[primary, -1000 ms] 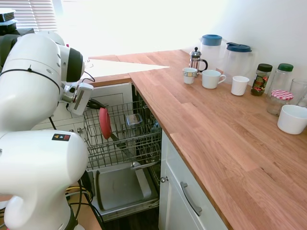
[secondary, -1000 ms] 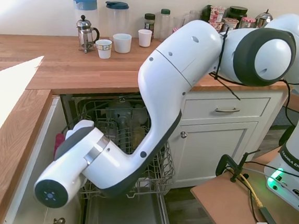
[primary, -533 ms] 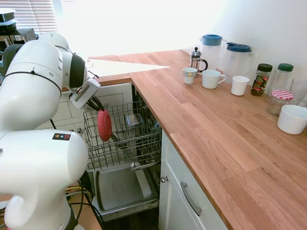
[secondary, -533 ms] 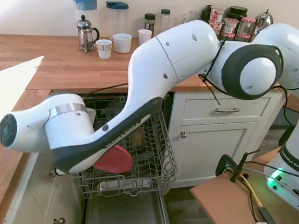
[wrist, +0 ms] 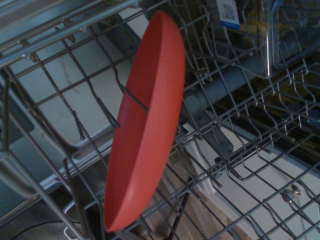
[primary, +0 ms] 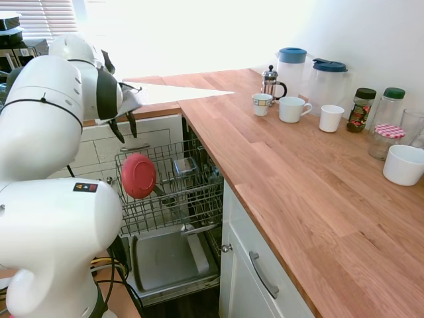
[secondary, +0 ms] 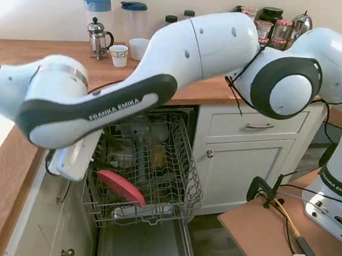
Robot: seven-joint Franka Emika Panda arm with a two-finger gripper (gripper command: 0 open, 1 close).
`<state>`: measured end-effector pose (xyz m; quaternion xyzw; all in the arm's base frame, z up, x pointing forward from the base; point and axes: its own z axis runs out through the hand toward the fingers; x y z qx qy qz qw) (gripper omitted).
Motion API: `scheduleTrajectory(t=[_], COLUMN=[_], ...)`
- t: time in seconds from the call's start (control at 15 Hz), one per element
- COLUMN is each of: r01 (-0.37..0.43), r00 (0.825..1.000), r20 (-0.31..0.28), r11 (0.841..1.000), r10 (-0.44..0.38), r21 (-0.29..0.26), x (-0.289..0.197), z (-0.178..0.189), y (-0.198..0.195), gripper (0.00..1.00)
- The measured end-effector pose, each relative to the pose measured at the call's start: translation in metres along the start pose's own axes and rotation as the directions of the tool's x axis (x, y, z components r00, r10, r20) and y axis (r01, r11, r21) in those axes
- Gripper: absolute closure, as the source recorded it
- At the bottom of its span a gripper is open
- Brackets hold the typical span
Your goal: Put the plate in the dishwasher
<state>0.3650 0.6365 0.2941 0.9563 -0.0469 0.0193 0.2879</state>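
Kitchen light pours over a wooden worktop [primary: 285, 172] set on white cabinets, and below it we have the dishwasher [primary: 173, 218] standing open with its wire rack [primary: 192, 199] drawn out. Starting at our jaws [primary: 123, 126]: the two dark fingers hang apart above the rack's near edge and hold nothing. Just under them the plate [primary: 138, 175] sits inside the rack, leaning among the tines rather than fully upright; the second exterior view shows it well tilted, and the wrist view shows it edge-on with a wire crossing its face. We judge the placing itself done and the step in hand to be the retreat.

To do that well, we should lift straight up and clear of the rack's rim, keeping the fingers away from the wires so nothing jogs the basket, since the plate looks loosely propped and could slide flatter if bumped. Only once above the rack should we swing aside.

Further out on the worktop stand the white mugs [primary: 291, 109], a small cafetière [primary: 271, 82], two blue-lidded jugs [primary: 311, 73] and a white bowl [primary: 403, 164], all well apart from the work.
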Motion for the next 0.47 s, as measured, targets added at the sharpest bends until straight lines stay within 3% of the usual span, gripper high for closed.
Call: scheduleTrajectory(t=[0.2, 0.47], r01=[-0.034, -0.120], r00=[0.998, 0.989], r20=[0.059, 0.113], r11=[0.994, 0.969], r10=[0.028, 0.097], r21=[0.101, 0.216], x=[0.052, 0.123], z=[-0.052, -0.101], y=[0.065, 0.171], gripper=[0.00, 0.00])
